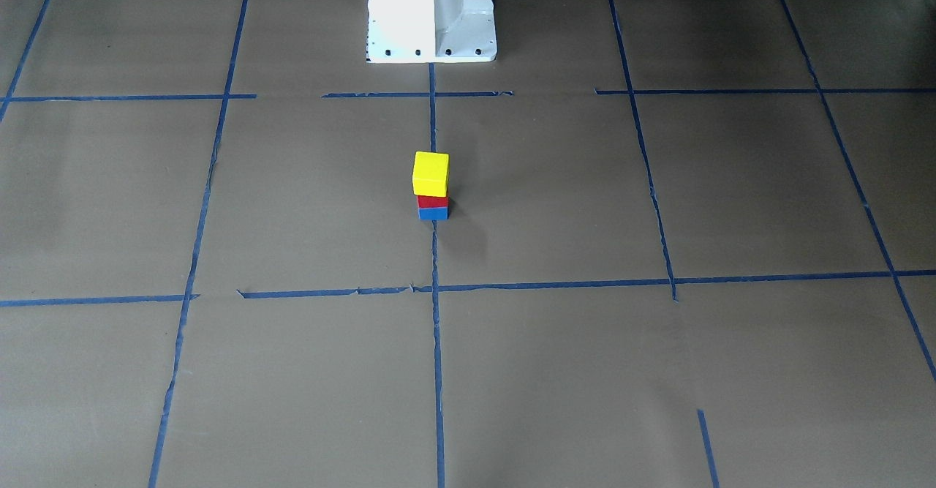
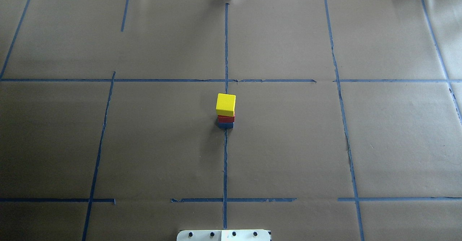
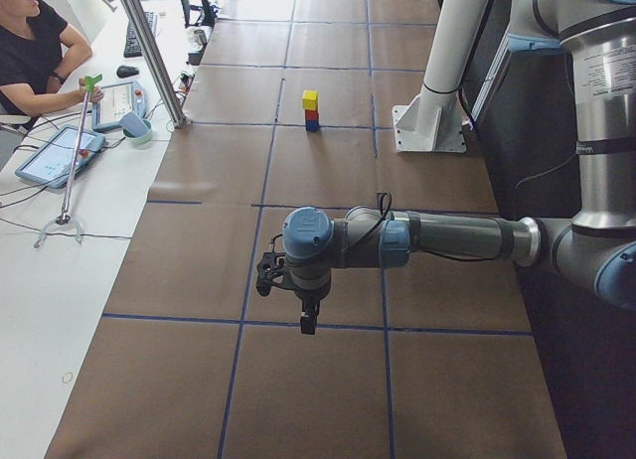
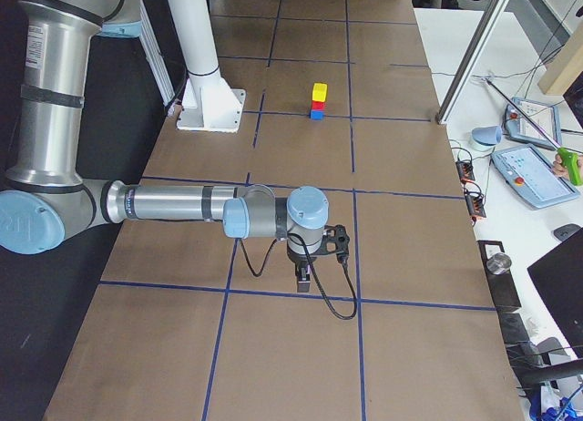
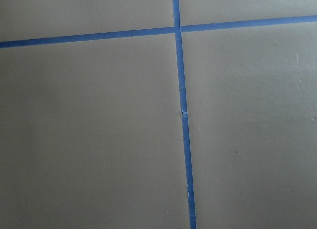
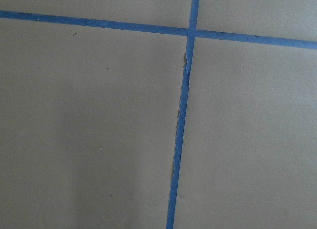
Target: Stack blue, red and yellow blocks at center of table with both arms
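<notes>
- Judging by the stack, the building looks done: blue block (image 1: pixel 433 213) on the table (image 1: pixel 658 371) in front of the white pedestal (image 1: pixel 431 12), on the centre tape line; red block (image 1: pixel 432 201) on it; yellow block (image 1: pixel 431 173) on top, upright.
- Left gripper (image 3: pixel 309 325) hangs over bare table, well apart from the pedestal; I cannot tell how far it is open.
- Right gripper (image 4: pixel 305 282) hangs likewise on the pedestal's other side; opening unclear.
- Best move, I judge: leave the tower alone; any arm motion should head away from the pedestal, slowly.
</notes>
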`<state>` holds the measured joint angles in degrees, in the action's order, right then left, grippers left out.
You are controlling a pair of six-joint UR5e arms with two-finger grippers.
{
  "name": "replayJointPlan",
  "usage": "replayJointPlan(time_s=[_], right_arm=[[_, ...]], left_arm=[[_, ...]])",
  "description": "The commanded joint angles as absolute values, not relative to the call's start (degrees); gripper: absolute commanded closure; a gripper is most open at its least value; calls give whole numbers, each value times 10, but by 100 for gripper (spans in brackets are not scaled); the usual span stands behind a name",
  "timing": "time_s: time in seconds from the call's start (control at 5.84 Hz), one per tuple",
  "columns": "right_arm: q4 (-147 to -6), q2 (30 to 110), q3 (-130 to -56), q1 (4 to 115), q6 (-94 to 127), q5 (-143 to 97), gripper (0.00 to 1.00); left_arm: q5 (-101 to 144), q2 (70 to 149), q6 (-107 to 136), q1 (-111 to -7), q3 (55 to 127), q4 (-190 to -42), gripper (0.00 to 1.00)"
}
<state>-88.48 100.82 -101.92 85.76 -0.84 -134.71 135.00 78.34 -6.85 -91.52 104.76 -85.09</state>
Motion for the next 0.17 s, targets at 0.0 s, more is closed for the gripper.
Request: replayJointPlan(time_s=[0.0], right_arm=[[-885,1011,-1018,858,-8,-1349,0]], left_arm=[[1351,776,-68,-915,1052,-851,0]])
